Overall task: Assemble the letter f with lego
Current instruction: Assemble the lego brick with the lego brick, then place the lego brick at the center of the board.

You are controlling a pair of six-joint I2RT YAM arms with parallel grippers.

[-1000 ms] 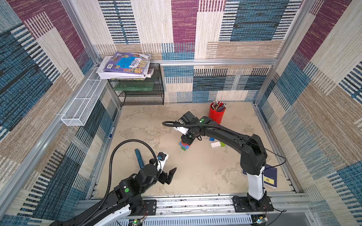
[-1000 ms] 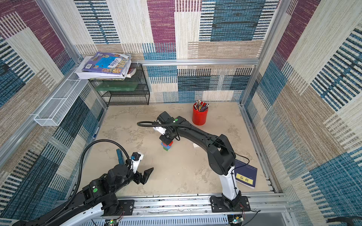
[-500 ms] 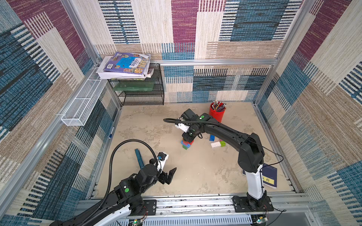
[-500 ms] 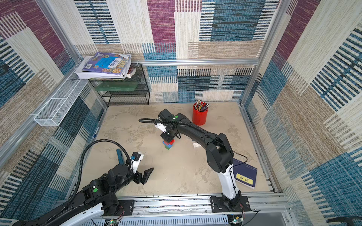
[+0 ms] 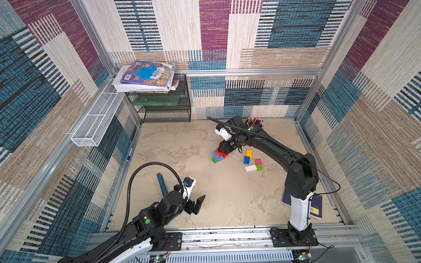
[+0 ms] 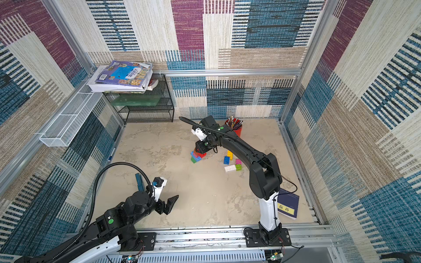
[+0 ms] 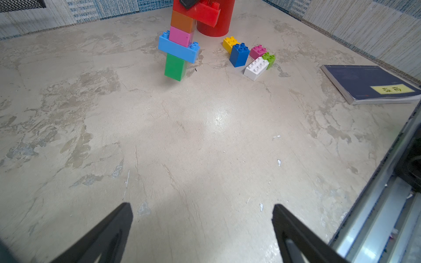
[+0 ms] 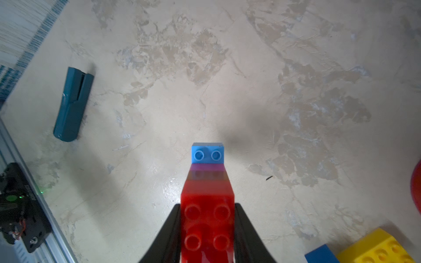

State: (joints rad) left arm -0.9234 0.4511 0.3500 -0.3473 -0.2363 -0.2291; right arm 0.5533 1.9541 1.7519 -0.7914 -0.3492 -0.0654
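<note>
The right gripper (image 8: 207,206) clamps the red brick (image 7: 205,14) atop the lego column (image 5: 217,156); the left gripper (image 7: 201,206) has its jaws apart, holding nothing.

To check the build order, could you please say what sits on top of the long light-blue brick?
A pink plastic brick, then an orange brick and a red brick held by the right claw. The light-blue brick's middle studs are covered.

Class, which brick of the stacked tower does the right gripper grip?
The red top brick, clamped in the right gripper; the lower bricks are untouched.
</note>
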